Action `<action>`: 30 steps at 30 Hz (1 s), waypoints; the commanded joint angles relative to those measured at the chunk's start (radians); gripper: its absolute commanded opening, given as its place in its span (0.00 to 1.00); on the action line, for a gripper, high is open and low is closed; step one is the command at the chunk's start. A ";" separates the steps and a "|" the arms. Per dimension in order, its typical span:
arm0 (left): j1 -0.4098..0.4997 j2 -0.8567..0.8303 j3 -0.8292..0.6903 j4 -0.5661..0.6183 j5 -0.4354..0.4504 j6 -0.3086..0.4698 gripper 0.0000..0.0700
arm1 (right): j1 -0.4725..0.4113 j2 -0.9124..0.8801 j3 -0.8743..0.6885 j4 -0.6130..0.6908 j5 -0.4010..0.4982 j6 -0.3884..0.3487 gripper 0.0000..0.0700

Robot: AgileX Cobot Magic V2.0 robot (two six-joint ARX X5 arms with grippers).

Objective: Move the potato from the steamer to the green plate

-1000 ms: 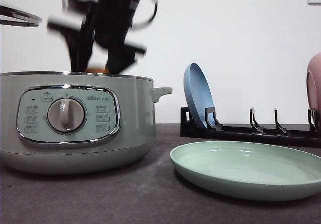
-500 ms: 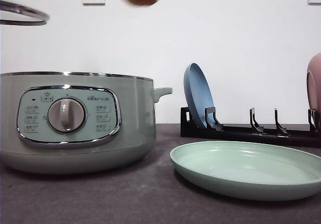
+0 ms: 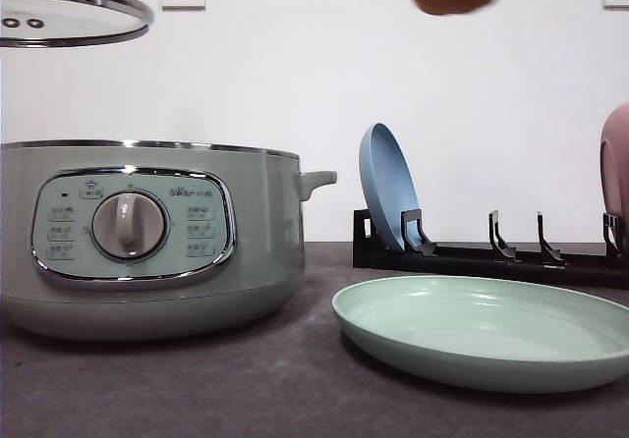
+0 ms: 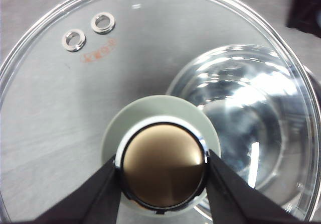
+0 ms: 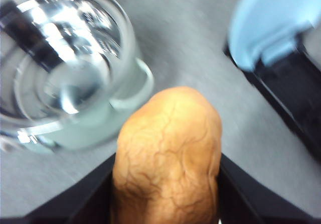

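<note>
Reading the steamer (image 3: pixel 147 237) panel, I see a small logo and labelled buttons on both sides of the dial, too small to make out; the red print on the glass lid (image 4: pixel 60 98) is blurred. Compared with half a second ago, the potato (image 5: pixel 168 156) has moved right and now hangs high above the green plate (image 3: pixel 491 332), its top cut off in the front view, pinched in the right claw (image 5: pixel 165 194). The left claw (image 4: pixel 161 184) grips the lid knob (image 4: pixel 163 166).
</note>
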 commanded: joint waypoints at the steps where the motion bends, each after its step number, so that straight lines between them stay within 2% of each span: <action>1: -0.011 0.000 0.031 0.037 0.005 0.004 0.00 | -0.005 -0.034 -0.080 0.048 -0.013 0.057 0.25; 10: -0.072 0.000 0.031 0.042 0.005 0.004 0.00 | 0.000 -0.153 -0.441 0.272 -0.016 0.246 0.25; 16: -0.098 0.000 0.031 0.043 0.005 0.005 0.00 | 0.023 -0.123 -0.605 0.460 -0.007 0.321 0.25; 20: -0.112 0.000 0.031 0.044 0.006 0.005 0.00 | 0.038 -0.062 -0.668 0.551 -0.007 0.351 0.25; 28: -0.145 0.000 0.031 0.042 0.008 0.005 0.00 | 0.068 0.100 -0.681 0.629 0.003 0.361 0.25; 30: -0.157 0.000 0.031 0.040 0.009 0.004 0.00 | 0.069 0.127 -0.681 0.640 0.004 0.361 0.29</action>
